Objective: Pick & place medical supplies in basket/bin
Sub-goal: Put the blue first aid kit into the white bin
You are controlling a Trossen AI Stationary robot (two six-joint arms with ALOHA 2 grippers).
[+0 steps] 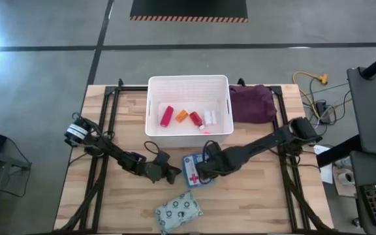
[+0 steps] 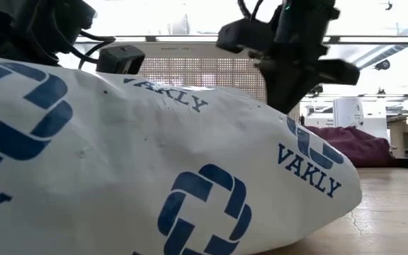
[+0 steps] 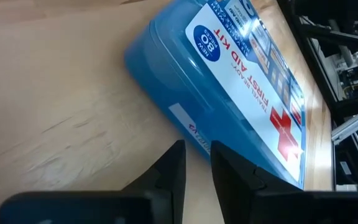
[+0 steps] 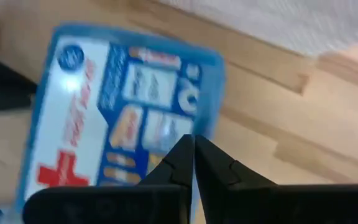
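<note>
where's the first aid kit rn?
High view: the first-aid kit lies flat on the table just in front of the basket, between the left tool and right tool.
</note>
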